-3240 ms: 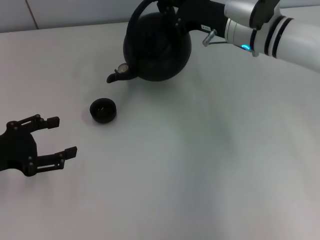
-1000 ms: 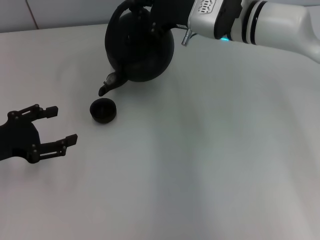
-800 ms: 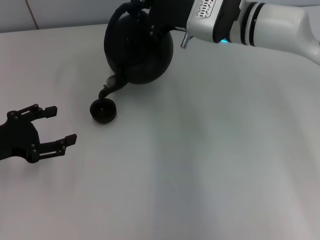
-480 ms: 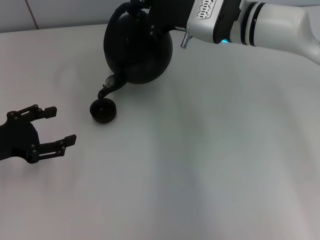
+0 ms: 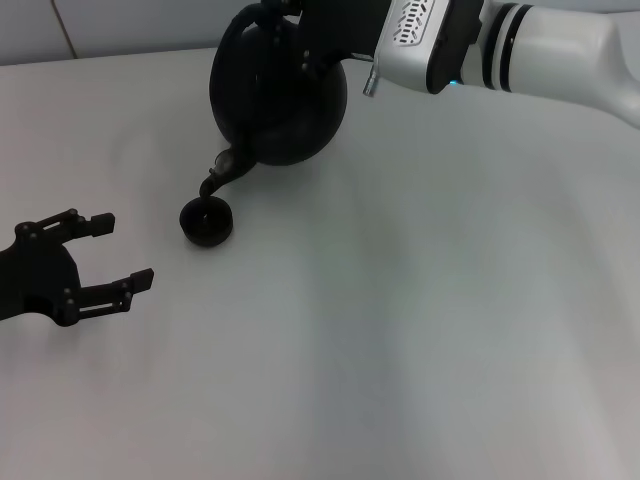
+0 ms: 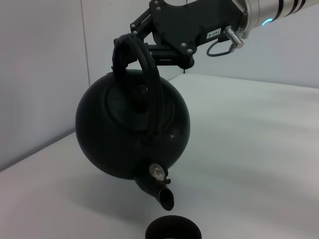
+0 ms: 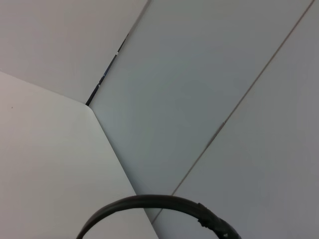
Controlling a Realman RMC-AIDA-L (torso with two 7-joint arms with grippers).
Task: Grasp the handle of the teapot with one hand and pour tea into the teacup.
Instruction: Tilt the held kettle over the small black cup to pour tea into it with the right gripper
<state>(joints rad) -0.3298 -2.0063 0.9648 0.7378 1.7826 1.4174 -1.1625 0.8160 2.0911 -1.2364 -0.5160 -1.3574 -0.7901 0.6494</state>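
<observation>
The black round teapot [image 5: 280, 95] hangs in the air at the table's far side, tilted spout-down. My right gripper [image 5: 300, 20], on the silver-and-white arm, is shut on its arched handle [image 6: 144, 62]. The spout [image 5: 218, 178] points down right over the small dark teacup [image 5: 207, 221]. In the left wrist view the teapot [image 6: 132, 132] fills the middle, its spout mouth [image 6: 165, 199] just above the cup's rim [image 6: 173, 230]. No tea stream is visible. The right wrist view shows only a curve of the handle [image 7: 149, 201]. My left gripper [image 5: 105, 252] is open and empty, left of the cup.
The white table [image 5: 420, 300] stretches bare to the right and front. A wall with panel seams [image 7: 199, 99] rises behind the table's far edge.
Over the last three seconds the right gripper carried the teapot left and tipped it, bringing the spout down over the cup. In the last half second it hardly moved. The left arm shifted slightly toward the table's far side.
</observation>
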